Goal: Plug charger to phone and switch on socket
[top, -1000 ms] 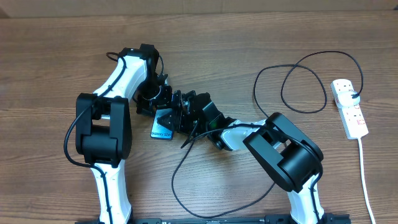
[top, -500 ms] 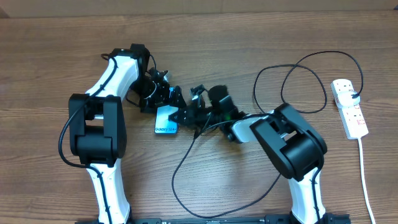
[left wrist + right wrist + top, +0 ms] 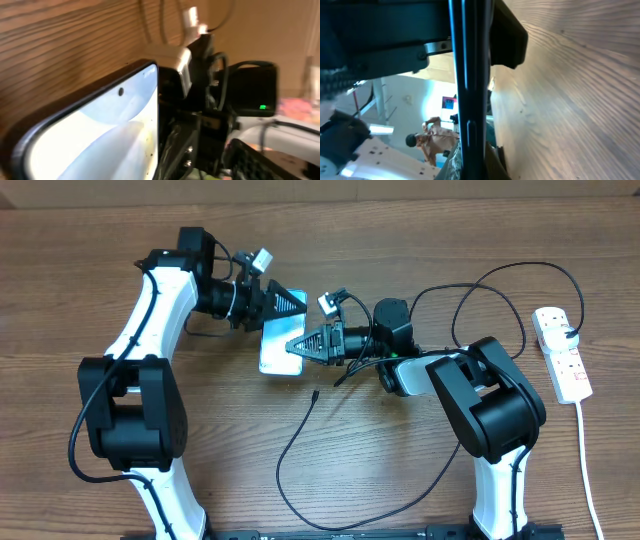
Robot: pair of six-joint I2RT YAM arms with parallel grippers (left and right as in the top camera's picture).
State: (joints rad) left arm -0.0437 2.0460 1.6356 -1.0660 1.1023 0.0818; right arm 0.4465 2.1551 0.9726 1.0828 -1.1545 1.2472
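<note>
A: Phone (image 3: pixel 276 345) is seen overhead, left of centre, pinched at its right edge by the right gripper (image 3: pixel 298 346).
B: And the left gripper (image 3: pixel 290 303)?
A: At its far end; the opening cannot be told. Left wrist: the phone is shown close. Right wrist: it is clamped edge-on.

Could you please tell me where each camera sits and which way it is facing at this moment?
Overhead: fixed above the table, facing straight down; both arms show, with the left gripper and right gripper at the phone, and the socket out on the right.
Left wrist: on its own arm, facing across the phone's screen toward the right arm; its own fingers are not clear.
Right wrist: on its own arm, facing along the phone's black edge, dark gripper parts either side.
Shared: all three show the phone.
</note>
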